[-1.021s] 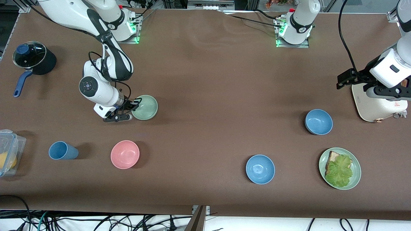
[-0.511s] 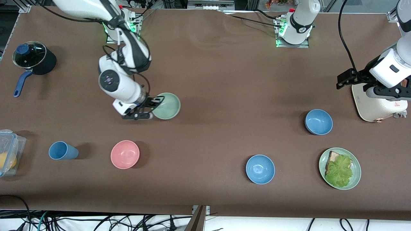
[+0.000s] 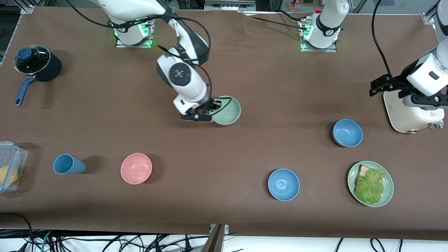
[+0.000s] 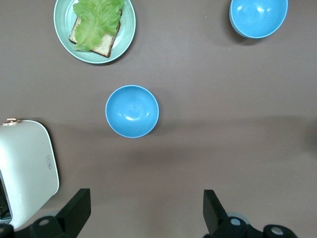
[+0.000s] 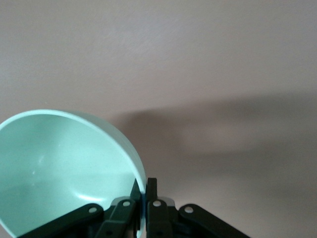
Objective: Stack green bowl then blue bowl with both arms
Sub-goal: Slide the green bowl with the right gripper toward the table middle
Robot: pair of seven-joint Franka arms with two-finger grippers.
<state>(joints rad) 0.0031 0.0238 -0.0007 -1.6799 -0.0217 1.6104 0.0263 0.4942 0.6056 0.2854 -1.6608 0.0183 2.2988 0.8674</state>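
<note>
green bowl [image 3: 227,110] held up over the middle of the table [image 3: 245,147], toward the right arm's end from the blue bowl [image 3: 347,132]. right gripper [image 3: 206,112] clenched on its rim, one finger inside and one outside, seen close in the right wrist view [image 5: 144,191] with the bowl [image 5: 64,168] tilted beside it. right arm [image 3: 182,75] reaches out from its base over the table centre.

blue bowl sits on the table near the toaster [image 3: 409,113], toward the left arm's end; in the left wrist view [image 4: 132,111] it lies just ahead of the left gripper [image 4: 143,218]. second blue bowl [image 3: 284,184] is nearer the front camera than the blue bowl and toward the right arm's end from it, also in the left wrist view [image 4: 258,17]. green plate with lettuce sandwich [image 3: 370,183] is nearer the camera than the blue bowl, close by [image 4: 94,29].

left gripper [image 3: 379,85] hangs released, fingers spread wide, over the toaster's edge, above and close to the blue bowl, holding nothing. left arm waits.

pink bowl [image 3: 136,168], blue cup [image 3: 68,164], plastic container [image 3: 8,166] and black pot with lid [image 3: 35,66] all stand well apart from the blue bowl, toward the right arm's end.
</note>
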